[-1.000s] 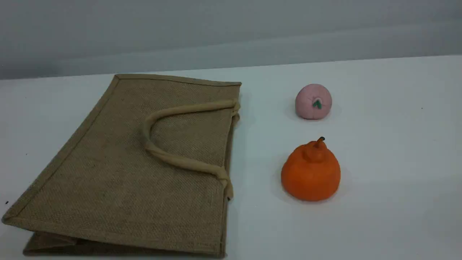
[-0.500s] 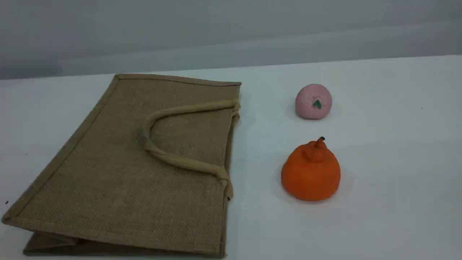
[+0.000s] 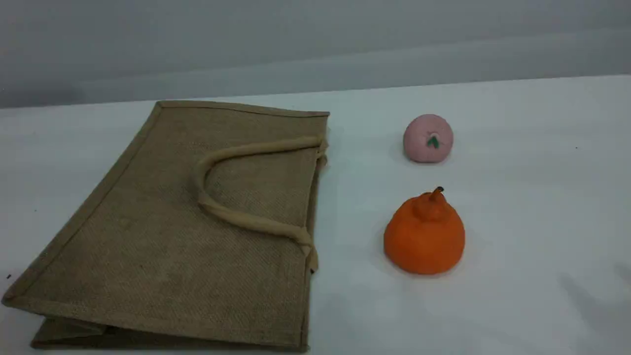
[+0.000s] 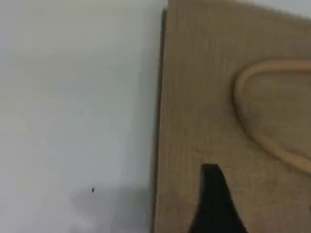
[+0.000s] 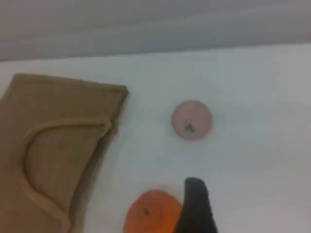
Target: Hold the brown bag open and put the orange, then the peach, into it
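The brown bag lies flat on the white table at the left, mouth edge toward the fruit, one beige loop handle resting on top. To its right sits the orange, stem up, and behind it the pink peach. Neither arm shows in the scene view. My left gripper's dark fingertip hovers over the bag near its edge, holding nothing. My right gripper's fingertip hangs just right of the orange, with the peach farther off; nothing is between its fingers.
The white table ends at a grey wall behind. A bare strip of table separates the bag's mouth edge from the two fruits.
Bag, orange and peach have not moved. A faint shadow has come onto the table at the lower right of the scene view.
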